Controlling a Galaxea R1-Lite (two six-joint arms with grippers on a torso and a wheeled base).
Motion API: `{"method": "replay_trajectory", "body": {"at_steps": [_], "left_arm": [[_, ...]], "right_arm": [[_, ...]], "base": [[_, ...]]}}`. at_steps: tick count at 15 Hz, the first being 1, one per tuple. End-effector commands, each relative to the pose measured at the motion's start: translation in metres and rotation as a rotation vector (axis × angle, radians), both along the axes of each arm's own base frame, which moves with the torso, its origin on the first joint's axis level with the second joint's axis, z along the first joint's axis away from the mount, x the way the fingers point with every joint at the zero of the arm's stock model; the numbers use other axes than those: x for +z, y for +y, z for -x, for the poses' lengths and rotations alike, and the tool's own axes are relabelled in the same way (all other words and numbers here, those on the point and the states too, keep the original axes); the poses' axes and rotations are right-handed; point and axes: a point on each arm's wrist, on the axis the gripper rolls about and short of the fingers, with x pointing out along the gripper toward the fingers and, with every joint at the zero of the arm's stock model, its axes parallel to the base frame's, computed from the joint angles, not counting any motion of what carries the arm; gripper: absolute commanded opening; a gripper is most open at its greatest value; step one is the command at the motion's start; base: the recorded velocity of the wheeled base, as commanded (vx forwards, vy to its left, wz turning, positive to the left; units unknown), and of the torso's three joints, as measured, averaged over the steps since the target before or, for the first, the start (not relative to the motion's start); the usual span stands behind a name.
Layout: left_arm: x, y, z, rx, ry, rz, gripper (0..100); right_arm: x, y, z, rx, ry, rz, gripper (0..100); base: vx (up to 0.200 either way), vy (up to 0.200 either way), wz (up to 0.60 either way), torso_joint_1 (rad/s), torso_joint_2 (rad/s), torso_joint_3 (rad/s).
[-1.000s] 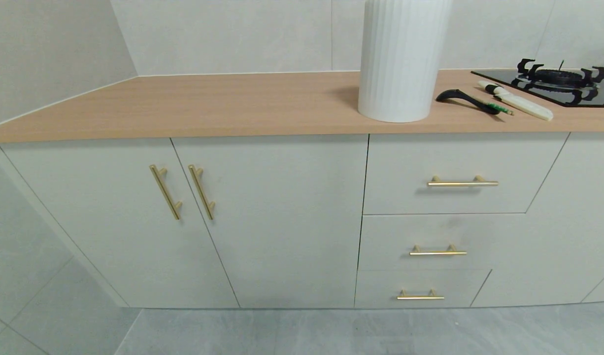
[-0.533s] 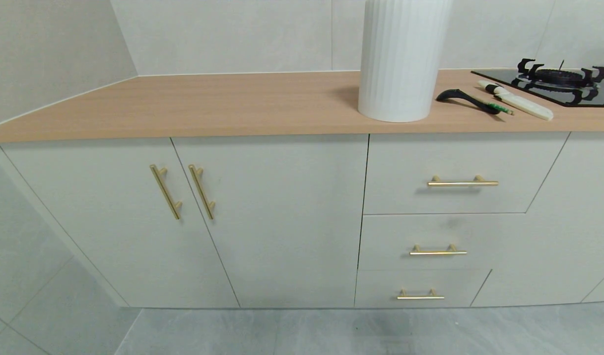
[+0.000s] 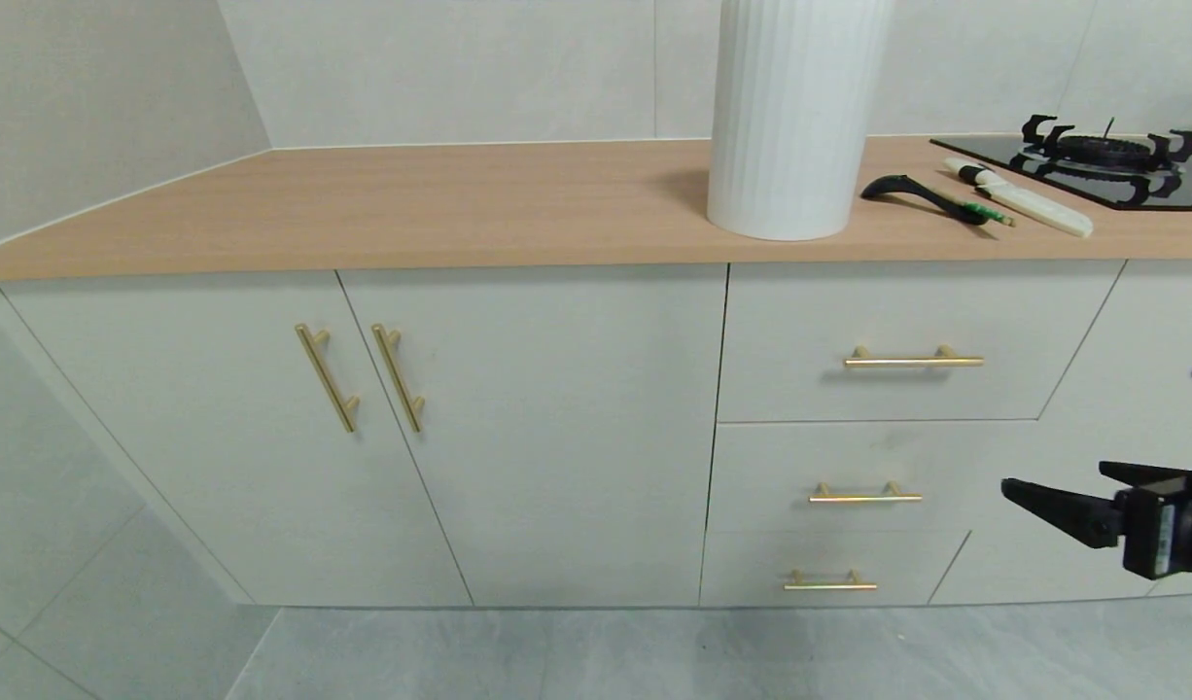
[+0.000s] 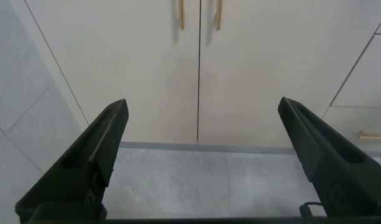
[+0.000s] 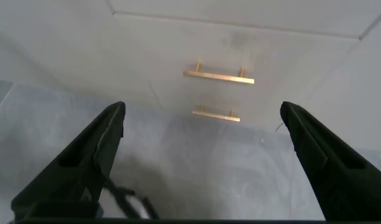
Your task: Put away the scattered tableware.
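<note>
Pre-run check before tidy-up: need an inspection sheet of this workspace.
Surface: wooden countertop.
Job's things: black ladle, green-tipped stick and white knife lie on it beside the white ribbed canister; drawers shut.
Clutter: nothing seen.
End effectors: left end effector open, facing the cabinet doors; right end effector open, low before the drawers.
Cables: dark strand below the right end effector, unclear.
Surroundings: gas hob, tiled wall, tiled floor.

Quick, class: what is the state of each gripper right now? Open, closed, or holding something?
Left gripper: open, holding nothing.
Right gripper: open, holding nothing.
</note>
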Motion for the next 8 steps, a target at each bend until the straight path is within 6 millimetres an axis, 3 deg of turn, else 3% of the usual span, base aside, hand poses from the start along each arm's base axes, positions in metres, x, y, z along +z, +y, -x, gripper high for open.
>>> {"method": "replay_trajectory", "body": {"at_steps": [1, 4, 8], "left_arm": [[0.000, 0.000, 0.000, 0.000, 0.000, 0.000, 100], [0.000, 0.000, 0.000, 0.000, 0.000, 0.000, 100], [0.000, 0.000, 0.000, 0.000, 0.000, 0.000, 100]], "right_arm": [[-0.017, 0.005, -0.042, 0.005, 0.090, 0.026, 100], [-0.033, 0.009, -0.068, 0.016, 0.157, 0.046, 100], [-0.076, 0.013, -0.095, 0.017, 0.285, 0.053, 100]], "base": [[0.000, 0.000, 0.00, 0.000, 0.00, 0.000], [0.000, 0.000, 0.00, 0.000, 0.00, 0.000], [0.000, 0.000, 0.00, 0.000, 0.00, 0.000]]}}
